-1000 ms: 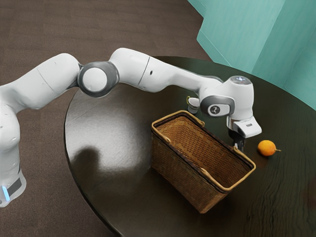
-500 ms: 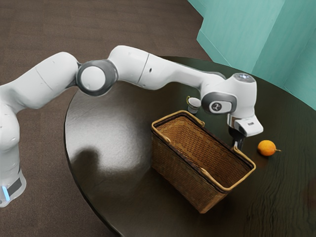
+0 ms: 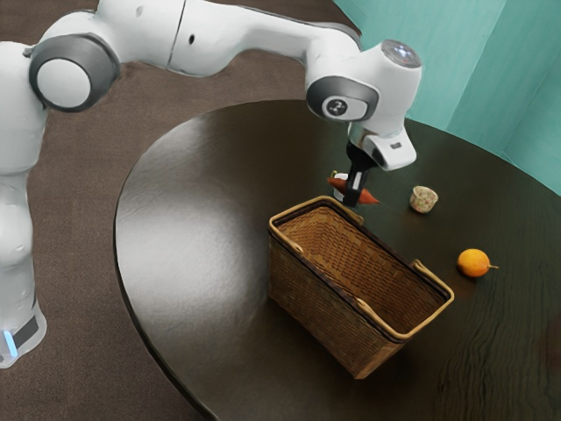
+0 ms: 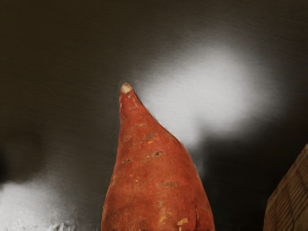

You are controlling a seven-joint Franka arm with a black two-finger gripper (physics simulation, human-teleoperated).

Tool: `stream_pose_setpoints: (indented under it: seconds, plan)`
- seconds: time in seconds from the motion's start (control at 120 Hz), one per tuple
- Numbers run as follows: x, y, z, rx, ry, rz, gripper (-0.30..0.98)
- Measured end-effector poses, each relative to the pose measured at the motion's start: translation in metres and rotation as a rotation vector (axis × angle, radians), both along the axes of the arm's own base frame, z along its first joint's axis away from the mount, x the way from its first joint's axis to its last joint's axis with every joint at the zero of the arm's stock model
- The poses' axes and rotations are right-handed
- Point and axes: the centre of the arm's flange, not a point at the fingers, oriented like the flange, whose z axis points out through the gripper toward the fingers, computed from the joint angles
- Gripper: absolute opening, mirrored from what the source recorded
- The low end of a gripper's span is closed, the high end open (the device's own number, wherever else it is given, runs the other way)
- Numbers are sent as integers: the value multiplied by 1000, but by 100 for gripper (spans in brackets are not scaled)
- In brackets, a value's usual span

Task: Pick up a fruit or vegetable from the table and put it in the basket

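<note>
Wicker basket (image 3: 317, 314), sweet potato (image 4: 154, 183) held outside it, speckled cup (image 3: 423, 201)

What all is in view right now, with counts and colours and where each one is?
Sweet potato: one, reddish orange, in the gripper
Basket: one, brown, on the table
Round fruit: one, orange, on the table beside the basket
Speckled container: one, beige, on the table
Cup: one, white, partly hidden by the sweet potato
Table: one, dark, under the basket
Wall: teal, behind
Floor: brown, around the table
Arm: one, white and grey, above the table
Gripper: one, black, at the arm's end
</note>
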Motion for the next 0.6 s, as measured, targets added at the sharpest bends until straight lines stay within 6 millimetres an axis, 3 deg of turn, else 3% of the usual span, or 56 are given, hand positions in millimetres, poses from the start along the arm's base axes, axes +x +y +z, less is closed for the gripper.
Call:
stream_pose_setpoints:
  seconds: [0.067,0.158,0.192,0.25,0.333,0.525,0.6]
  plan:
    - [-18,-8,16,0,-6,12,14]
    - [-37,-2,76,23,-49,63,14]
    - [-40,0,86,34,-42,81,15]
    - [-35,-4,85,44,-11,91,14]
    - [-31,-29,82,57,20,71,14]
    - [-66,-60,84,110,60,97,14]
    - [-74,-79,67,102,102,94,14]
